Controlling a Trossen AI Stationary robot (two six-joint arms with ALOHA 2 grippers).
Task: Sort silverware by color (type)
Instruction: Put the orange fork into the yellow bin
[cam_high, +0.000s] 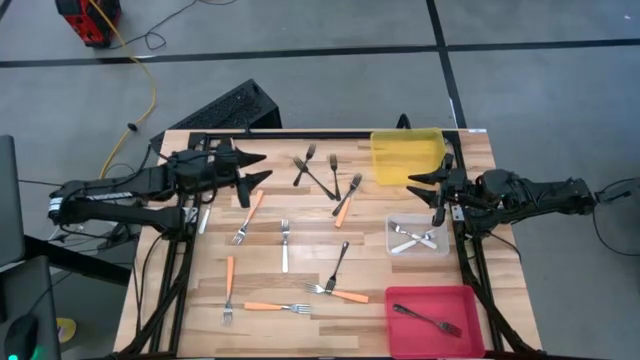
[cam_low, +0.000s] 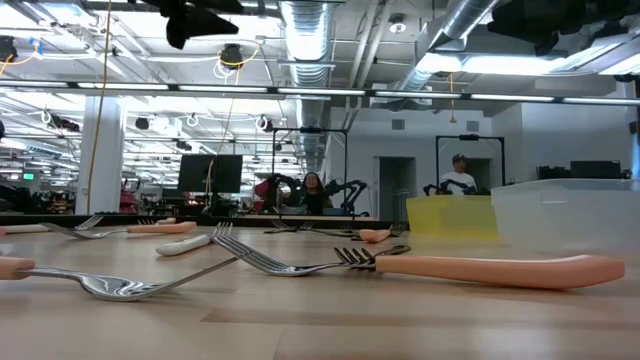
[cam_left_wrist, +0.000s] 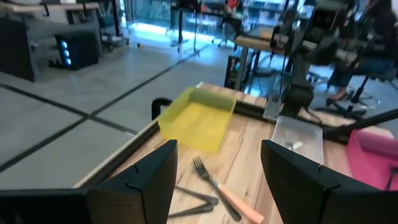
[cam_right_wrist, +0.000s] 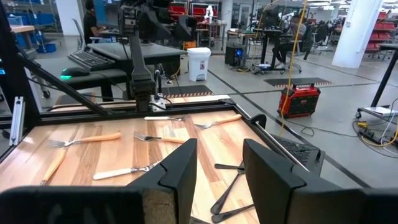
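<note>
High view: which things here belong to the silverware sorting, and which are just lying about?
Job:
- orange-handled forks on the table
- dark forks
- pale fork
- yellow bin, empty
- clear bin holding pale forks
- red bin holding a dark fork

Lying about:
- black box on the floor
- red device
- yellow cable

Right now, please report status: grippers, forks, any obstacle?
Left gripper open, empty, above table's far left. Right gripper open, empty, between yellow bin and clear bin. Most forks unsorted on table. Nothing blocking.
</note>
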